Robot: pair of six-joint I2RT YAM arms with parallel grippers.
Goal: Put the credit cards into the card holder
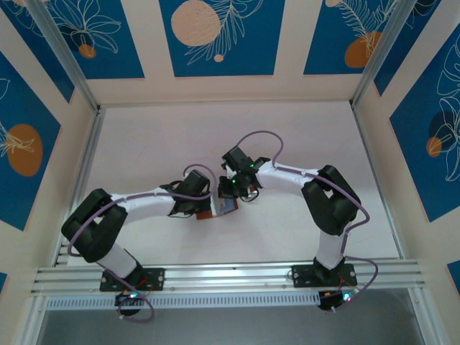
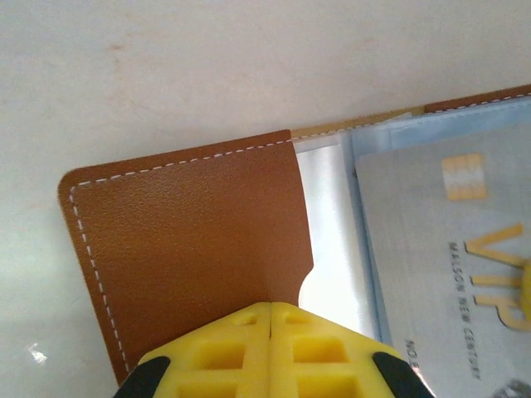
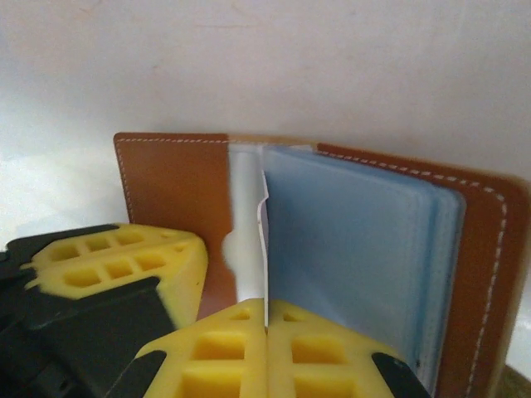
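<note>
Brown card holder [image 3: 489, 274] lies open in the middle of the white table [image 1: 158, 144], between cream walls [image 1: 291, 43] with blue flower panels [image 1: 215, 36]. The left gripper [image 2: 272, 332], pressed together, rests on its flap [image 2: 191, 249]. The right gripper [image 3: 265, 332] pinches its thin clear page [image 3: 264, 249].

The white table [image 1: 180, 129] carries the brown leather card holder [image 1: 215, 209], which lies opened out near the table's middle, with its pale blue sleeves facing up.
</note>
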